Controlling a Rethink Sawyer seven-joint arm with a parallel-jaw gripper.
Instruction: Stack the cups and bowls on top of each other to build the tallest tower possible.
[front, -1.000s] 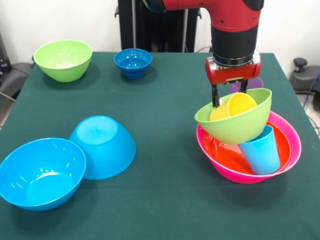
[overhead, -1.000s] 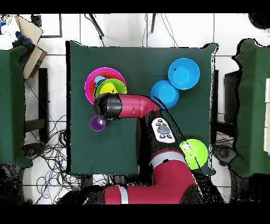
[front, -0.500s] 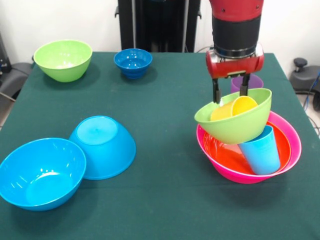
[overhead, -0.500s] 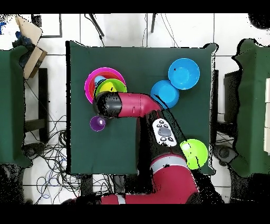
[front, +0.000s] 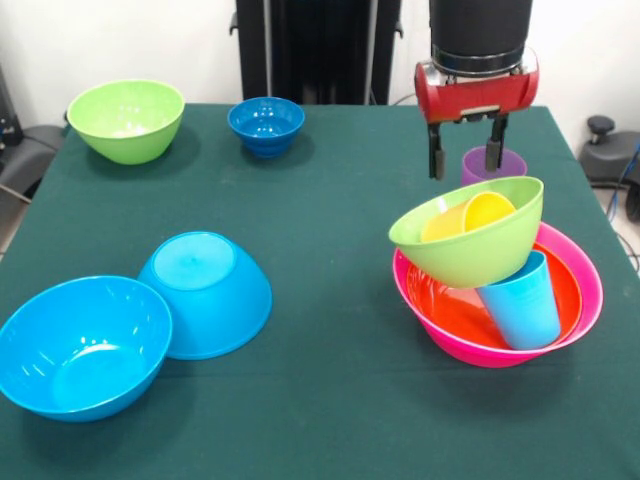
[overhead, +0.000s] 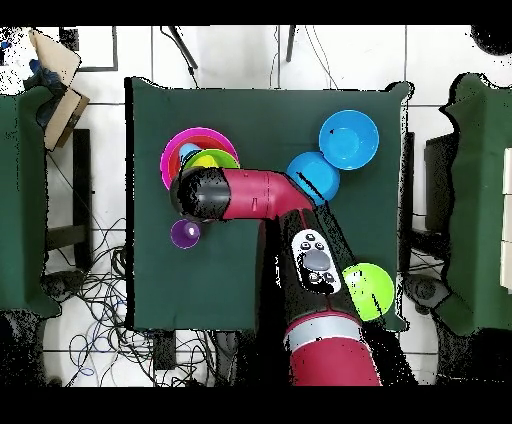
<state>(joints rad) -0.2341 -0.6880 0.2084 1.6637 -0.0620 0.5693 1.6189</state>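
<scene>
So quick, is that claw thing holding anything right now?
Gripper: open and empty, hanging above the tilted lime green bowl that has the yellow cup in it.

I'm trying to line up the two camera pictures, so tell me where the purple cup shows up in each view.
Front view: the purple cup stands at the right, behind the pink bowl, just below the gripper.
Overhead view: the purple cup is at the left, just below the pink bowl, beside the red arm.
Shared landmark: the pink bowl.
</scene>
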